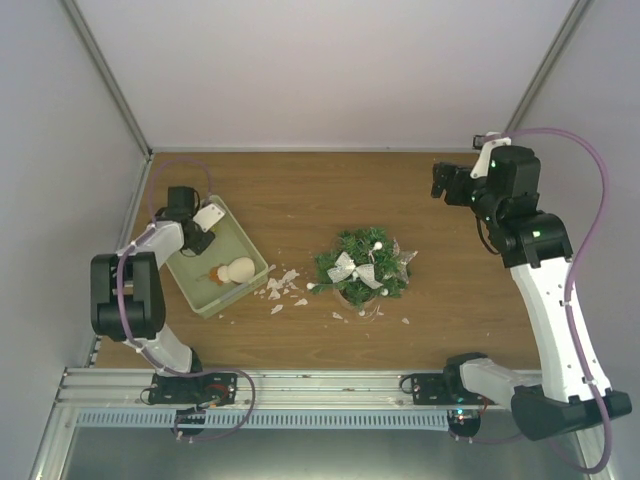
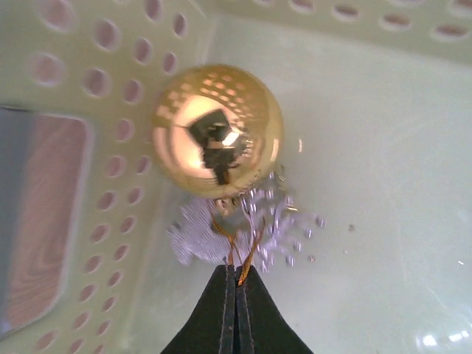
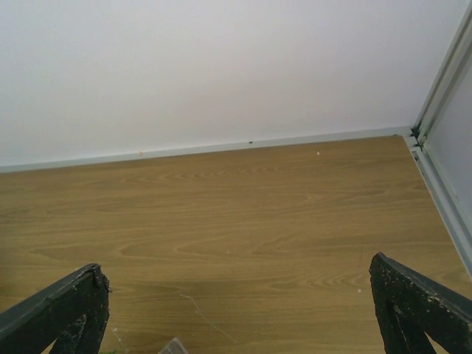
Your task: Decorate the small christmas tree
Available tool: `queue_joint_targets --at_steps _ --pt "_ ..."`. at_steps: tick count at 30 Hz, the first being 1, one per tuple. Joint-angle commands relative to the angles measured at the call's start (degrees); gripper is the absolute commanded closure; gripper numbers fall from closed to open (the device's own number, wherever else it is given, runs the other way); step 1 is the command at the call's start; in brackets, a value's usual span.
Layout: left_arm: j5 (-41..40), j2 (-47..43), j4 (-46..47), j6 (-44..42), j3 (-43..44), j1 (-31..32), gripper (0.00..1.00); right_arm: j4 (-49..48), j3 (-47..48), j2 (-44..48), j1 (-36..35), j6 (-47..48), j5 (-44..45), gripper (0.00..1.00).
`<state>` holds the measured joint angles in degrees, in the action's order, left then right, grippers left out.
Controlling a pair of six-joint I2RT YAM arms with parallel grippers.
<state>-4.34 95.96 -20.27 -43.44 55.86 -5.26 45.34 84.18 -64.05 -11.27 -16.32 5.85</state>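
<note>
The small christmas tree (image 1: 362,262) stands mid-table, dark green, with a silver bow (image 1: 352,268) and small white beads on it. My left gripper (image 1: 200,238) is inside the pale green tray (image 1: 228,236). In the left wrist view the left gripper (image 2: 237,270) is shut on the thin copper loop (image 2: 234,247) of a shiny gold ball ornament (image 2: 217,129). The ball lies against the tray's perforated wall (image 2: 110,155), over a silver glitter snowflake (image 2: 198,236). My right gripper (image 1: 440,180) is open and empty above bare table at the far right, and its wrist view shows it (image 3: 234,265) over wood only.
A cream, pear-shaped ornament (image 1: 238,270) with an orange piece (image 1: 215,275) lies at the tray's near end. White scraps (image 1: 283,285) lie on the wood between tray and tree, a few more near the tree's base (image 1: 405,321). White walls close in the table.
</note>
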Motion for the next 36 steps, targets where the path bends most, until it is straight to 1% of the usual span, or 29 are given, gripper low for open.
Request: queue_joint_targets --at_steps 1,6,10,14,17,20,24,26,29,33,36 --pt "3.2 -6.6 -5.1 1.1 3.6 -0.3 1.0 -1.6 0.1 1.1 0.5 0.2 0.5 0.05" --pt "6.9 -13.8 -11.6 1.2 6.2 -0.3 1.0 -1.4 0.3 1.6 0.5 0.4 0.3 0.05" --pt "8.8 -17.4 -15.9 1.0 9.1 -0.3 1.0 -1.6 0.3 1.6 0.5 0.4 -0.6 0.05" --pt "11.2 -19.0 -20.7 1.1 13.6 -0.3 1.0 -2.3 0.2 2.2 0.5 0.6 -2.3 0.05" --pt "16.0 -20.1 -23.9 1.8 18.0 0.0 1.0 -2.9 0.0 3.1 0.5 2.2 -5.0 0.05" --pt "20.6 -20.5 -26.7 2.8 22.6 1.9 1.0 -2.3 0.3 3.7 0.5 4.1 -6.9 0.05" --pt "22.8 -20.5 -28.7 3.9 27.2 4.8 1.0 -0.7 1.3 4.2 0.5 5.5 -6.8 0.05" --pt "22.4 -20.3 -28.6 4.1 27.6 6.5 1.0 -0.5 1.1 4.6 0.5 5.6 -7.3 0.05" --pt "19.4 -20.6 -28.7 3.5 25.5 6.6 1.0 0.0 0.6 5.0 0.5 5.5 -8.2 0.05" --pt "18.1 -24.9 -26.7 2.3 20.0 6.6 1.0 0.0 -0.3 5.2 0.5 6.0 -8.0 0.05" --pt "16.8 -27.3 -25.5 2.1 18.8 6.6 1.0 -0.1 -0.3 4.7 0.5 6.1 -8.5 0.05"
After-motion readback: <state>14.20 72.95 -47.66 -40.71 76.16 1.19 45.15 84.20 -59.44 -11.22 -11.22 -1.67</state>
